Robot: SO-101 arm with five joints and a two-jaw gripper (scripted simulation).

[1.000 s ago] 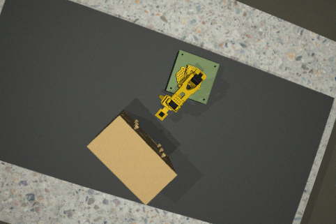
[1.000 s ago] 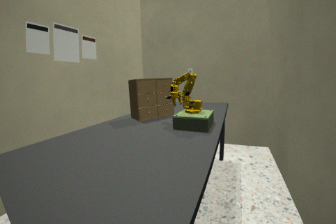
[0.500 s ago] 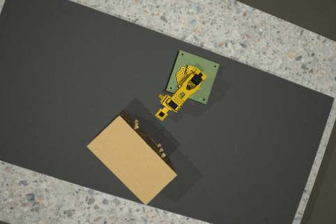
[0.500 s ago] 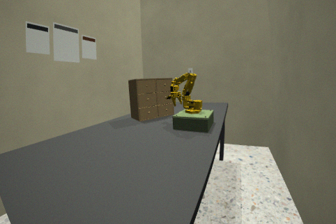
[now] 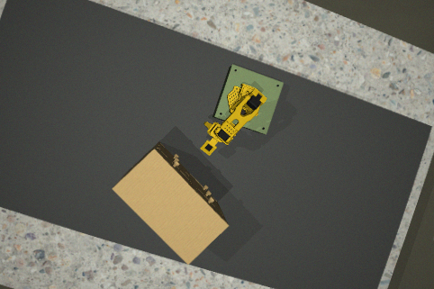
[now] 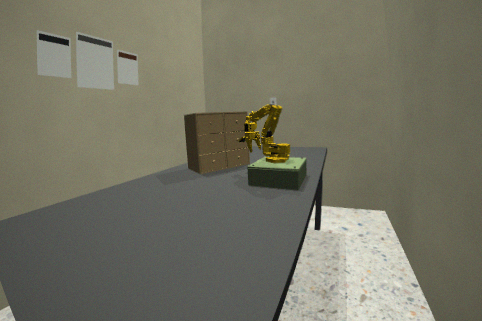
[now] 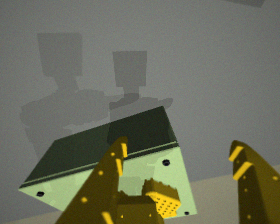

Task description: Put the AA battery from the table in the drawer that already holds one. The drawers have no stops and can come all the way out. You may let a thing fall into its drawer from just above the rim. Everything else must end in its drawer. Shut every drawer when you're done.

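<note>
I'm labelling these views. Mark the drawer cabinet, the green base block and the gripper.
drawer cabinet (image 5: 167, 202): top view, on its light wooden top panel.
green base block (image 6: 292, 165): exterior view, on a free corner of its upper face.
gripper (image 7: 178, 170): wrist view, midway between its two yellow fingertips, open and empty.
</note>
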